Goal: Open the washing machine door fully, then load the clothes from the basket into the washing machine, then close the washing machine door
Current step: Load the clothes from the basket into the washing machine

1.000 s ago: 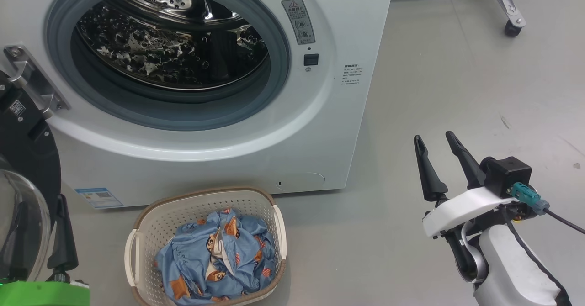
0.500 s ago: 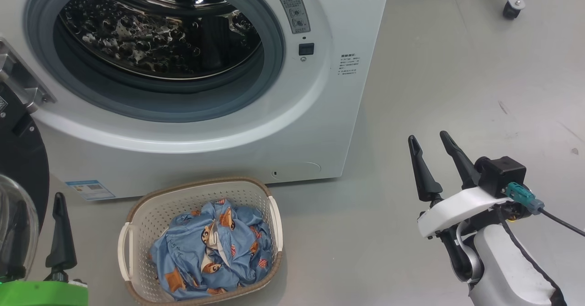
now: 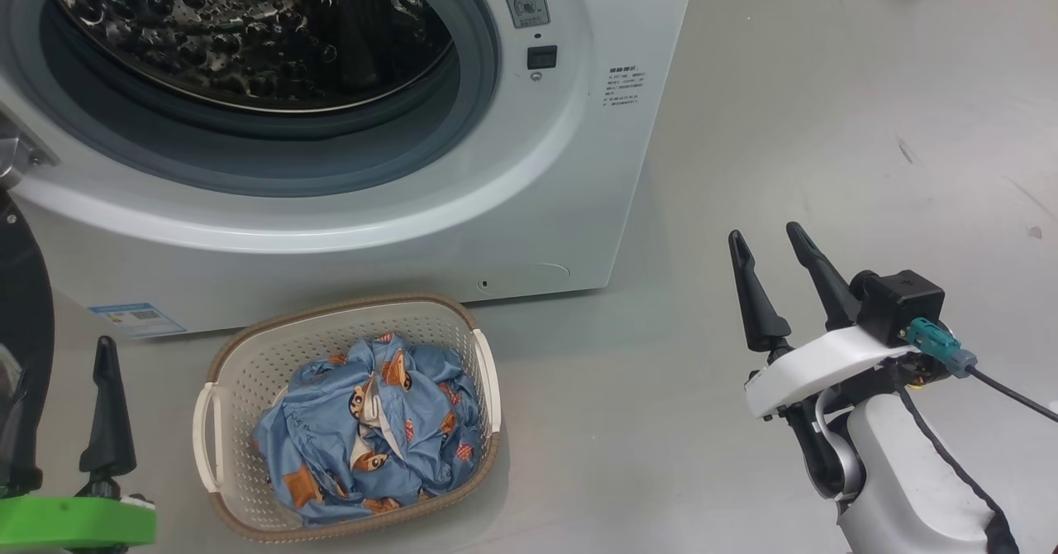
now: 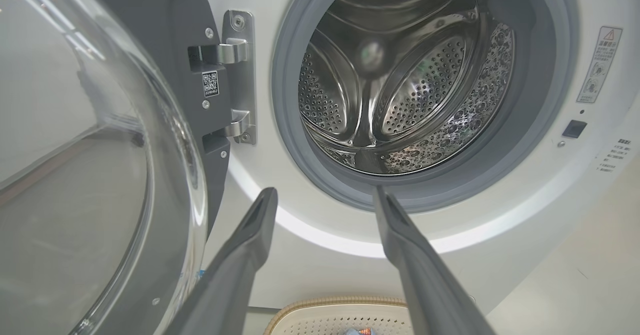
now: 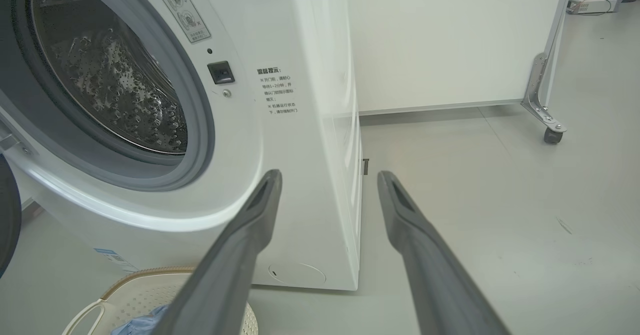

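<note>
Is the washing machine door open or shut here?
Open: the washing machine door is swung aside on its hinge, leaving the drum exposed.

a test lab is suggested. a washer [image 5: 300,150] is set on a bare grey floor [image 5: 475,200], beside a white panel [image 5: 440,40] on a castor [image 5: 550,136].

clothes [image 3: 372,438] in basket [image 3: 248,368], before washing machine [image 3: 496,207]

The pale grey floor [image 3: 785,124] carries the washing machine [image 3: 545,207]. The basket [image 3: 264,364] sits on the floor just in front of the washing machine. Well off to the machine's right, a white panel [image 5: 450,40] stands on a black caster [image 5: 550,136]. A few dark scuffs [image 3: 906,151] mark the floor on that side.
</note>
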Motion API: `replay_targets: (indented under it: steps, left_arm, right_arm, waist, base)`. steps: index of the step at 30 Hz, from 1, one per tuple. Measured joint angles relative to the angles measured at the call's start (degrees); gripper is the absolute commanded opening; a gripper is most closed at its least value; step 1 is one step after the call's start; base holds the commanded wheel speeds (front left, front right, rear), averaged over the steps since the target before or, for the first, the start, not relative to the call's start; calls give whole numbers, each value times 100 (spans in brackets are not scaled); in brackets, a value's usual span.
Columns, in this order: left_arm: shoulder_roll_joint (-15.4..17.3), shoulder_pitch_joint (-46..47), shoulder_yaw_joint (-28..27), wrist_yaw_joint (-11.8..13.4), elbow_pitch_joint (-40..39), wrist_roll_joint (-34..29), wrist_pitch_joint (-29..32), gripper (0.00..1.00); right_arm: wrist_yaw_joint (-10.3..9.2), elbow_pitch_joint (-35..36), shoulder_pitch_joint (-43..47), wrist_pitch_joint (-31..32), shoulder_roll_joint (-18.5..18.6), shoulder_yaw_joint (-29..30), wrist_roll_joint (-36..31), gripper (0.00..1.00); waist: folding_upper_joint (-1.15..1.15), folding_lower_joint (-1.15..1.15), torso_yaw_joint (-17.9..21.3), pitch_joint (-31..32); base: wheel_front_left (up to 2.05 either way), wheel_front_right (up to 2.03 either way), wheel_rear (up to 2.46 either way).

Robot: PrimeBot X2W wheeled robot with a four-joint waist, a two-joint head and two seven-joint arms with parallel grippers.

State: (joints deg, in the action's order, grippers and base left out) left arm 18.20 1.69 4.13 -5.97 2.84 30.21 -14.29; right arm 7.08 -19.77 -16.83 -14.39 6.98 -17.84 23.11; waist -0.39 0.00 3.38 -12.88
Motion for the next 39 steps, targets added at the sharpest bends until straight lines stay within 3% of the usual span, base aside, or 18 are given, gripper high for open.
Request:
replay_targets:
  steps: [39]
  left_arm:
    - [172,1185,727,-100,889,214,421,100]
  right_arm:
    - [-8,130,-734,-1,-213,-187,-348,100]
  waist:
    - [0,0,271,-1627]
  base:
    - [0,0,0]
